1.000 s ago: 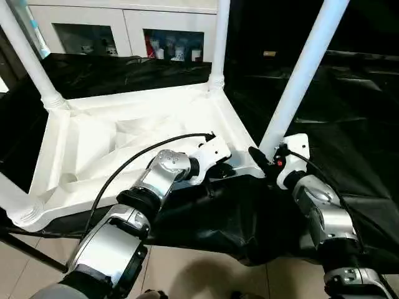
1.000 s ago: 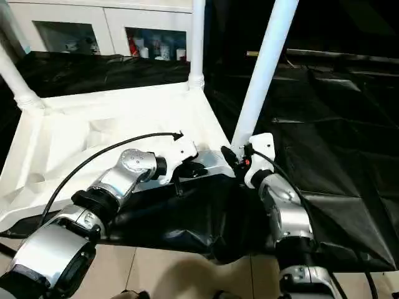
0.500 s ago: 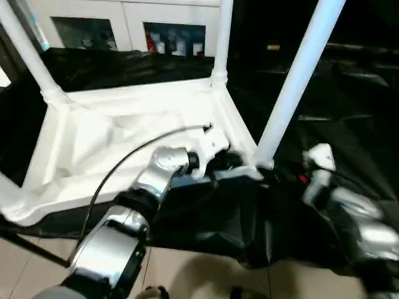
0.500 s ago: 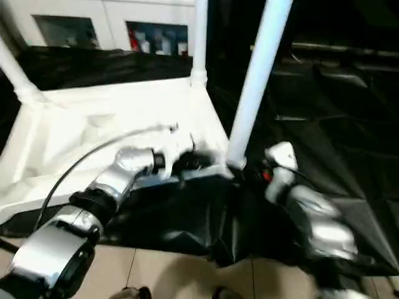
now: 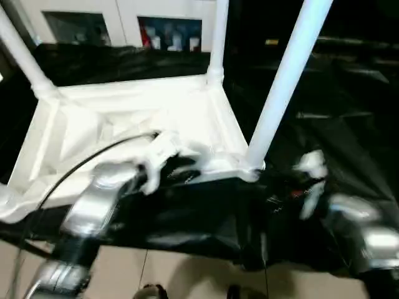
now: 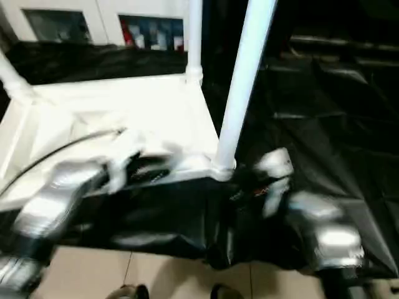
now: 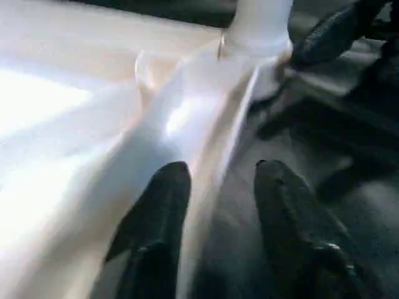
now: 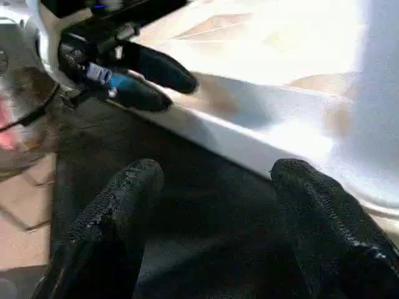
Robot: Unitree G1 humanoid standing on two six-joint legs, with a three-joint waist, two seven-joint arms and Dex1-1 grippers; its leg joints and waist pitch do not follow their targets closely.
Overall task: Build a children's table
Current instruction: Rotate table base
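The all-white plastic children's table (image 5: 124,131) lay upside down on a surface draped in black sheeting (image 5: 336,112), its tapered tubular legs (image 5: 283,87) pointing up from the corner sockets. The left gripper (image 7: 218,187) sat at the tabletop's near edge, its black fingers (image 7: 156,212) parted astride the rim without clamping it. The right gripper (image 8: 215,205) hovered near the closest leg, fingers spread, holding nothing.
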